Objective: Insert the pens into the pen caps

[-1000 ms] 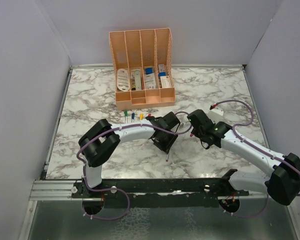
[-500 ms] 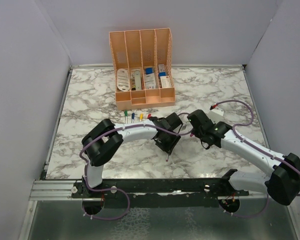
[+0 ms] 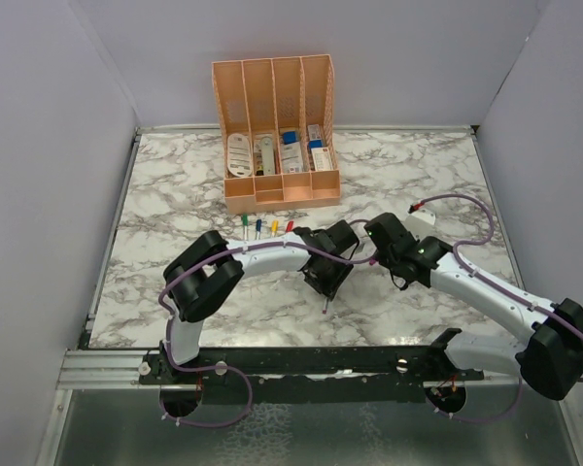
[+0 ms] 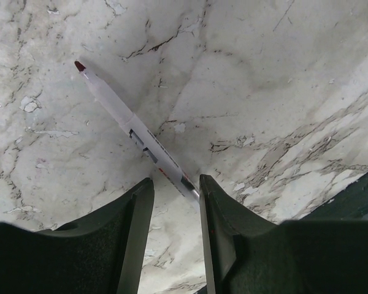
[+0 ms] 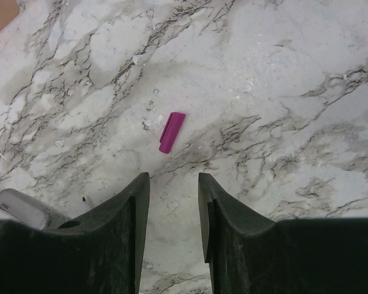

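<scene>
Magenta marks your target: the pen cap (image 5: 172, 131) lies flat on the marble table (image 5: 282, 73) just ahead of the right gripper (image 5: 172, 177), roughly in line with the gap between its partly open, empty fingers. That arm has held its place over the last second. Your left arm (image 3: 272, 254) has slid a little toward it, carrying the left gripper (image 4: 173, 184) along. Its fingers stand partly open, wider than the pen (image 4: 129, 125). The pen's rear end runs in between them, close against one finger, with its dark reddish tip pointing ahead and off to the side. I judge the pen is not clamped, so you would need a firm grip before bringing tip to cap.
</scene>
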`<action>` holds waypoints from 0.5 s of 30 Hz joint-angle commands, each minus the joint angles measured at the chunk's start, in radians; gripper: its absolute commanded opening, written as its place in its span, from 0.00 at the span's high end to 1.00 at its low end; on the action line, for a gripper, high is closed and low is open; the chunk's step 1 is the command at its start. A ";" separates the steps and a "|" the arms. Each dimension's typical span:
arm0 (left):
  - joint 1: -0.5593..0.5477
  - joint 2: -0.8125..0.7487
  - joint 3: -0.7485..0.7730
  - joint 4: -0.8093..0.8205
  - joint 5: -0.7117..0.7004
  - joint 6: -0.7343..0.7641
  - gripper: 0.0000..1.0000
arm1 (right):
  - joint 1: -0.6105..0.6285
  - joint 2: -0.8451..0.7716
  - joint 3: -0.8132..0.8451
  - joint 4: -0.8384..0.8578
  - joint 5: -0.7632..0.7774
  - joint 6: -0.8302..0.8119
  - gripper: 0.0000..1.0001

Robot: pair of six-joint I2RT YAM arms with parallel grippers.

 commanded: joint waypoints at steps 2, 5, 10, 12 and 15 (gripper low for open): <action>-0.007 0.190 -0.071 -0.048 -0.290 0.017 0.61 | -0.002 -0.018 -0.002 0.033 0.057 0.001 0.63; -0.007 0.229 -0.078 -0.074 -0.367 0.019 0.62 | -0.003 -0.003 0.018 0.053 0.069 -0.038 0.63; -0.005 0.268 -0.066 -0.099 -0.463 0.022 0.65 | -0.003 0.047 0.063 0.065 0.090 -0.073 0.63; -0.004 0.292 -0.049 -0.119 -0.504 0.023 0.66 | -0.004 0.066 0.074 0.080 0.085 -0.088 0.63; 0.003 0.309 -0.041 -0.131 -0.533 0.022 0.68 | -0.003 0.089 0.087 0.090 0.080 -0.098 0.63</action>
